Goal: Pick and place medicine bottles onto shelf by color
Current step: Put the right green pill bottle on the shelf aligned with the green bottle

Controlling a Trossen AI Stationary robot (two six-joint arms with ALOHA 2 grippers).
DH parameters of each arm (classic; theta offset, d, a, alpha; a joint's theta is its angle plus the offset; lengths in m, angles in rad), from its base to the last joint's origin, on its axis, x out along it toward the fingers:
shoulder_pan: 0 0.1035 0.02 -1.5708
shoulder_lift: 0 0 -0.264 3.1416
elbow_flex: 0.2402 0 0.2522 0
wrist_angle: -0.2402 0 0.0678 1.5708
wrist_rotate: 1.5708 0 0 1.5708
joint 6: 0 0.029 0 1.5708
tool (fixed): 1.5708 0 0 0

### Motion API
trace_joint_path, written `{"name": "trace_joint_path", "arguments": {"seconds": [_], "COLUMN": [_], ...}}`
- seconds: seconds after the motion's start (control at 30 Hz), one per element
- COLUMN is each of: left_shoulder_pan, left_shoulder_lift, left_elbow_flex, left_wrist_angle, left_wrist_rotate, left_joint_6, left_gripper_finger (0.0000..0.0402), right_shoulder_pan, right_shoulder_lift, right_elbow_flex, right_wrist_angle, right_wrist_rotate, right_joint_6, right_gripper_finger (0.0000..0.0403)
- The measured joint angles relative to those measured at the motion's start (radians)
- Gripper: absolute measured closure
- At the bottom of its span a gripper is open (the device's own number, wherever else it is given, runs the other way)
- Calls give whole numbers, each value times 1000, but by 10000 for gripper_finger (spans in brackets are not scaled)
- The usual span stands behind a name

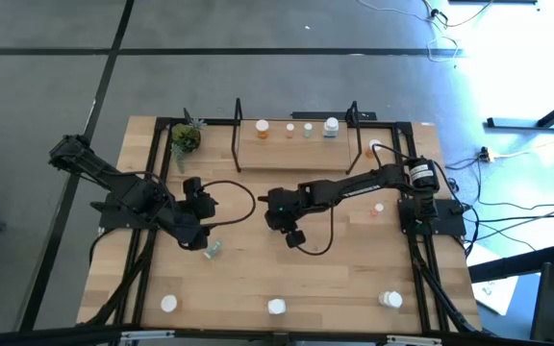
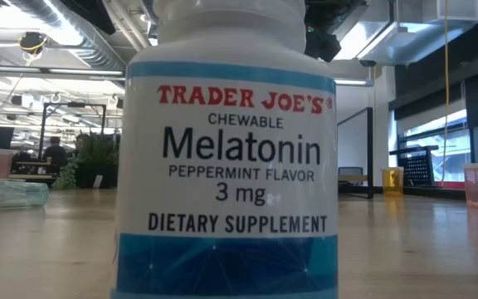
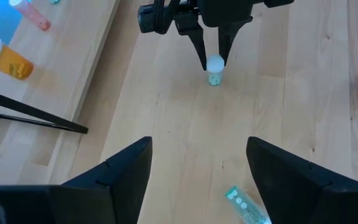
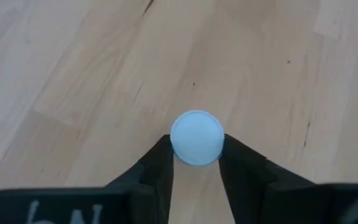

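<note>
The right gripper (image 4: 196, 163) is lowered at the middle of the table (image 1: 258, 279), and its two fingers (image 4: 157, 168) are closed against the white cap of a small pale green bottle (image 3: 214, 70), which stands upright on the wood. In the left wrist view the same bottle is seen between the tips of the other arm's fingers, its base on the table. The left gripper (image 3: 197, 168) is held wide open above the table, a little to the left of the right one, and nothing is held in it. Just beside it, a second pale green bottle (image 1: 213, 251) lies on its side. The shelf (image 1: 296, 149) is placed at the far edge of the table, and four bottles (image 1: 297, 129) are lined along its back. A small potted plant (image 1: 187, 137) stands by the shelf's left end. Two small bottles (image 1: 377, 208) are seen at the right side of the table, beside the right arm's base. Three white bottles (image 1: 276, 307) stand well apart along the near edge. The low view is partly blocked by the middle one, a white melatonin bottle (image 2: 226, 166), which stands directly before the camera.
</note>
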Motion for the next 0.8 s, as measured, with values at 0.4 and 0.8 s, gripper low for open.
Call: {"name": "trace_joint_path", "arguments": {"seconds": [0.4, 0.8], "left_shoulder_pan": [0, 0], "left_shoulder_lift": [0, 0], "left_elbow_flex": [0, 0], "left_wrist_angle": [0, 0], "left_wrist_rotate": [0, 0], "left_joint_6": [-2, -3], "left_gripper_finger": [147, 148], "right_shoulder_pan": [0, 0], "right_shoulder_lift": [0, -38], "right_elbow_flex": [0, 0], "right_wrist_angle": [14, 16], "right_wrist_rotate": [6, 61], "right_joint_6": [32, 53], "right_gripper_finger": [289, 285]}}
